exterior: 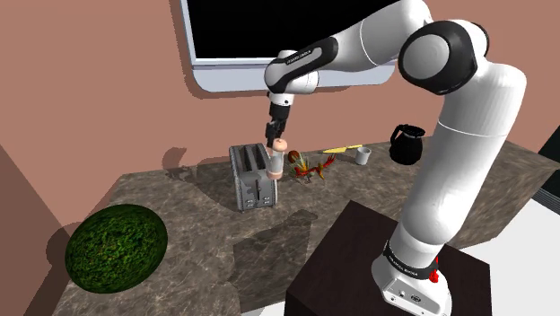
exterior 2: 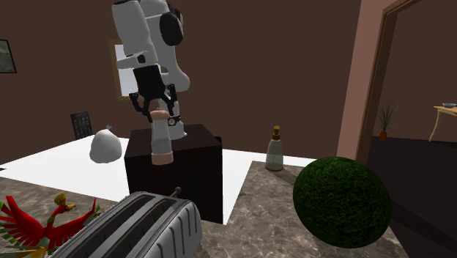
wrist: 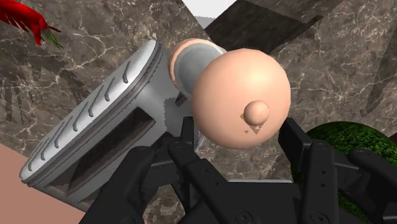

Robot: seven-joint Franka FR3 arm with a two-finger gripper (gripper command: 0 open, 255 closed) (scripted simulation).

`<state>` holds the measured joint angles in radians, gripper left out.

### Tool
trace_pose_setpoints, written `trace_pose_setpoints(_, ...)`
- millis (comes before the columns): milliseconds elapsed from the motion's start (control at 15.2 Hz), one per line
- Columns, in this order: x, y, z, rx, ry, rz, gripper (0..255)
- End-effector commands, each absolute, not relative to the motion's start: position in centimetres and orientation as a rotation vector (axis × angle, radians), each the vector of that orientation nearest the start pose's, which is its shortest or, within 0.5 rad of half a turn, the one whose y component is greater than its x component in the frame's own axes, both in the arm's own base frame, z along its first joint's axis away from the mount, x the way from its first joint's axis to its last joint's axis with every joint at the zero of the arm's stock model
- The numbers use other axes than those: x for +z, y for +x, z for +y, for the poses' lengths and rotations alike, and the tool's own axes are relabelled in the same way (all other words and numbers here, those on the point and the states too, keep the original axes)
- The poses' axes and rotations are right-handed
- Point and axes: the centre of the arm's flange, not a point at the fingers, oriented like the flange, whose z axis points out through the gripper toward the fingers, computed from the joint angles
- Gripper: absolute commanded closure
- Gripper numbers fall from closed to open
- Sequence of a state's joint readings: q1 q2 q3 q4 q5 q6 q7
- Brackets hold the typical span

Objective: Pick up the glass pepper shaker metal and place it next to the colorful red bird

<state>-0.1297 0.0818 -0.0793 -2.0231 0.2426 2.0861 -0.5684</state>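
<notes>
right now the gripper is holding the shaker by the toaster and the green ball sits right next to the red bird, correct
Not quite. The gripper does hold the shaker by the toaster, but the green ball is not next to the red bird. The shoulder view shows the ball far off on the counter, on the toaster's other side from the bird.

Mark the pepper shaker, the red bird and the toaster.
pepper shaker (exterior: 277, 162), shoulder view, on its grey middle section.
red bird (exterior: 310, 169), shoulder view, on its body.
toaster (exterior: 247, 184), shoulder view, on its side wall.
</notes>
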Motion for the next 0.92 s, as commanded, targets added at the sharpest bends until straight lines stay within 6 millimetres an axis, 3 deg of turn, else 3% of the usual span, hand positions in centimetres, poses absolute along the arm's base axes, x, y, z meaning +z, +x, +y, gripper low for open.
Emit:
trace_pose_setpoints(0,40.8,54.9,-13.1,-0.089,-2.924,-0.352,255)
trace_pose_setpoints(726,40.9,50.9,-27.1,-0.089,-2.924,-0.352,255)
trace_pose_setpoints(858,39.8,50.9,-27.1,-0.089,-2.924,-0.352,255)
